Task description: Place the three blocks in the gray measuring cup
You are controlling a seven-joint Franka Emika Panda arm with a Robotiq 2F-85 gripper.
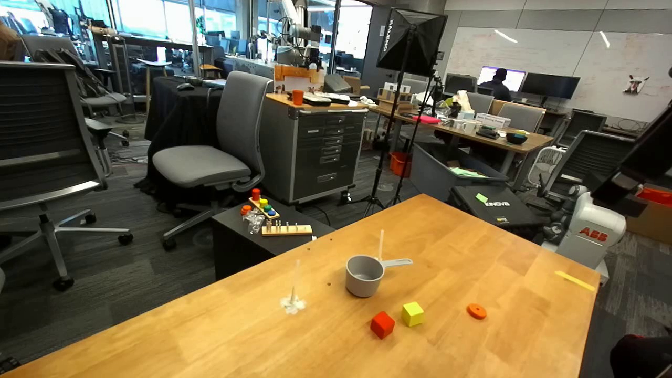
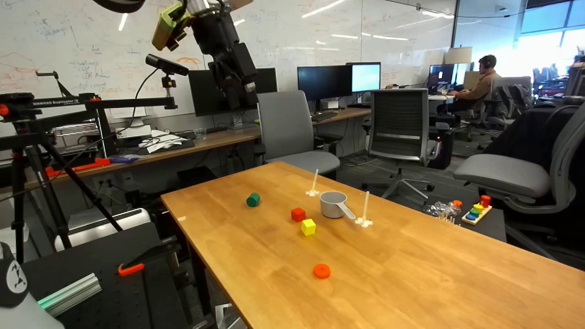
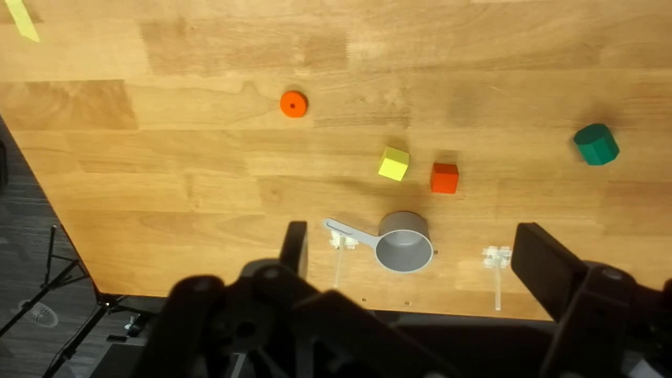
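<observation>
One red cube (image 3: 444, 179), one yellow cube (image 3: 394, 165), one orange disc (image 3: 294, 100) lie outside the cup (image 3: 404, 251). Our gripper (image 3: 412, 231) gapes wide; lowering it so over either cube, we could knock the other, close by.

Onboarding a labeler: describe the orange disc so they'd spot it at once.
On the wooden table, find the gray measuring cup, then the yellow cube near it. In the wrist view, the orange disc lies up and left of that cube. Unlike that cube and the red cube, it is flat and round with a small central hole.
</observation>
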